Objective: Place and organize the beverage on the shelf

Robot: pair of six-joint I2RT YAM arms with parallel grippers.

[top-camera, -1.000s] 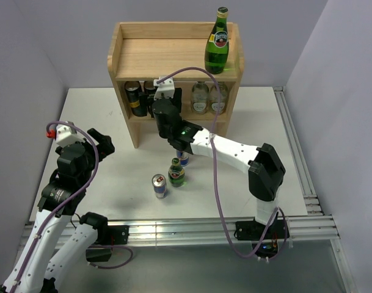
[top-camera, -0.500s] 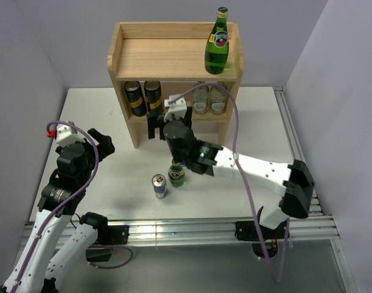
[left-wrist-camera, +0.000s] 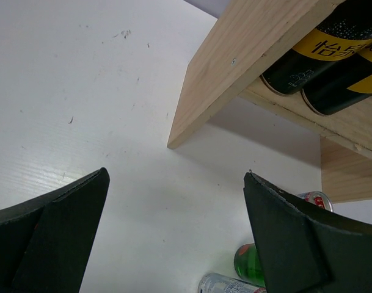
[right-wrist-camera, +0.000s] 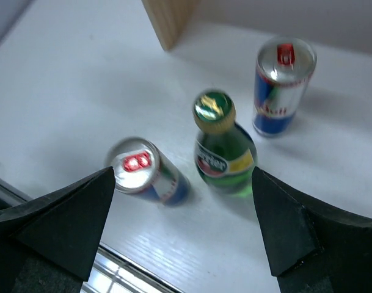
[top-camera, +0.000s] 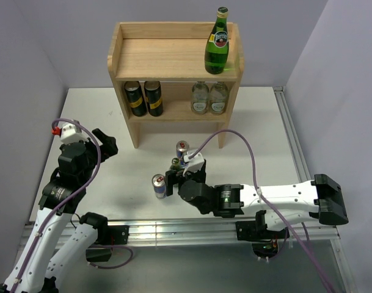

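**Both arms' jaws spread wide and empty, three drinks on the worktop**

The right arm's jaws were fully parted and gripped nothing, hanging over a small green bottle [right-wrist-camera: 223, 146] that stood upright on the white worktop [top-camera: 112, 122], gold cap up. One blue-and-silver can [right-wrist-camera: 282, 85] stood upright on its shelf side, a second blue-and-silver can [right-wrist-camera: 148, 172] close at its near left. The left arm's jaws, equally wide and empty, hung over bare worktop by the shelf's left panel. On the wooden shelf [top-camera: 173, 58], a tall green bottle [top-camera: 217, 46] stood upright at the rimmed top's right end, open board to its left. Below, two black-and-gold cans [top-camera: 144, 97] stood left, clear bottles [top-camera: 209, 97] right, a gap between
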